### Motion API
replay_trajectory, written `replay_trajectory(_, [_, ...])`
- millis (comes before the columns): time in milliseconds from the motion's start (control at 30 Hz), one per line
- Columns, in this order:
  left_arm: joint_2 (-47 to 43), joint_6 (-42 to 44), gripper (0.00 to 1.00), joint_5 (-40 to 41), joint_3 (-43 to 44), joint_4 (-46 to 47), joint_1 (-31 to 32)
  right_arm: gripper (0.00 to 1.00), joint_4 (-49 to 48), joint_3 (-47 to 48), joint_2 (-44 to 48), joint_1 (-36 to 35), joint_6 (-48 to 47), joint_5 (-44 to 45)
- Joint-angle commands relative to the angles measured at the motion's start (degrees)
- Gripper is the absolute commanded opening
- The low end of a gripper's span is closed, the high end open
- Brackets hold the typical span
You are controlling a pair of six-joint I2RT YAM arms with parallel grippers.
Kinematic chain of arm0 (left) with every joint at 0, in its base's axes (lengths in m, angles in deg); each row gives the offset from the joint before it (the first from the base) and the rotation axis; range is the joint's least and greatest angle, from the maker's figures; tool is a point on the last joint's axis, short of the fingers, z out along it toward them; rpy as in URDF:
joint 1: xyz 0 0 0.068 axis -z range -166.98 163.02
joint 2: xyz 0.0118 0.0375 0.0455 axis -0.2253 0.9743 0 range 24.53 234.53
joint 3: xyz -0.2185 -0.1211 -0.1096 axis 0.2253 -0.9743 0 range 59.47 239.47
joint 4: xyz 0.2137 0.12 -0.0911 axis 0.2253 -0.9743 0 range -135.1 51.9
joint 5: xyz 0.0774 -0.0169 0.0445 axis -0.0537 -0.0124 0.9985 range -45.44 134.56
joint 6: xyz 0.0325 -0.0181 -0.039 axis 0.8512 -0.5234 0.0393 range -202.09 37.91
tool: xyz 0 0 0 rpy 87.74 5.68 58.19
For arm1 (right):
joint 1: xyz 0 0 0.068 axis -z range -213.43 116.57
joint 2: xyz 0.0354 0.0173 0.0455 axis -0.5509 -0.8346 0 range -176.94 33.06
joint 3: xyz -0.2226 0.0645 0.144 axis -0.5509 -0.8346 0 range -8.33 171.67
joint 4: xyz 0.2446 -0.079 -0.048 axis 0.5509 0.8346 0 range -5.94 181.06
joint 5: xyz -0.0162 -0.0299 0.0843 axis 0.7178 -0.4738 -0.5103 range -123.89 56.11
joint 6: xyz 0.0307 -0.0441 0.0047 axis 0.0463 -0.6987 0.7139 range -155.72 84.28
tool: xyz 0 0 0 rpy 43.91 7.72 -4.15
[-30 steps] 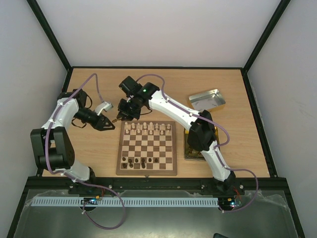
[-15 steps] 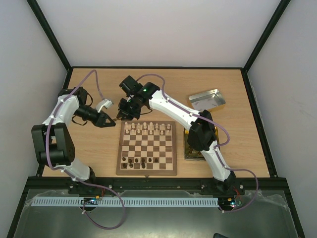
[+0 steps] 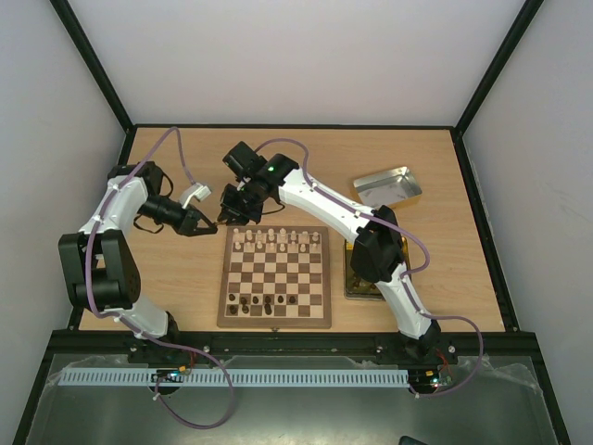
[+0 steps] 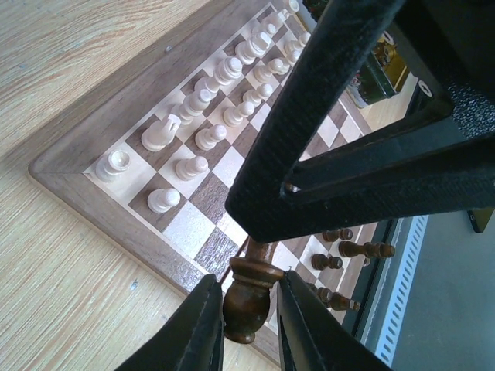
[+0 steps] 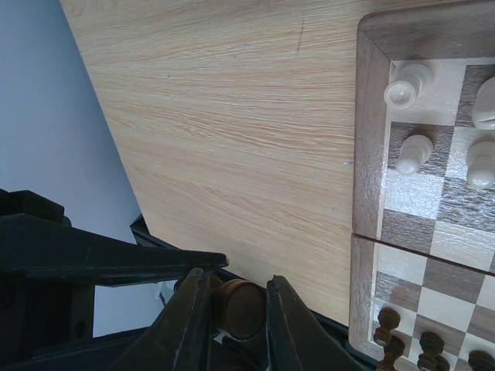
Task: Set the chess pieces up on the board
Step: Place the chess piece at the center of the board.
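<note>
a handover of a dark brown chess piece (image 4: pixel 249 297) is judged to be in hand, above the counter (image 3: pixel 176 278) just off the far left corner of the board (image 3: pixel 274 321). it is clamped by both the left end effector (image 4: pixel 247 282) and the right end effector (image 5: pixel 236 278). next, release by one side is called for. the piece looks glossy, turned and round-based.
</note>
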Motion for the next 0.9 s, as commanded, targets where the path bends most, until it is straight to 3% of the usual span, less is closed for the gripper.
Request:
replay_trajectory(0, [0.7,2.0,0.20,-2.2,1.6,-1.8,-0.1,0.17,-0.7,1.7,0.6,0.3,-0.1,-0.7])
replay_trajectory(467, [1.3,2.6,0.03,-3.0,2.3,-2.6,0.0,0.17,-1.0,1.7,0.1,0.3,-0.3,-1.3])
replay_trajectory(867, [0.4,2.5,0.02,-1.3,2.7,-3.0,-0.1,0.22,-0.2,1.8,-0.3,0.2,-1.4,-0.7])
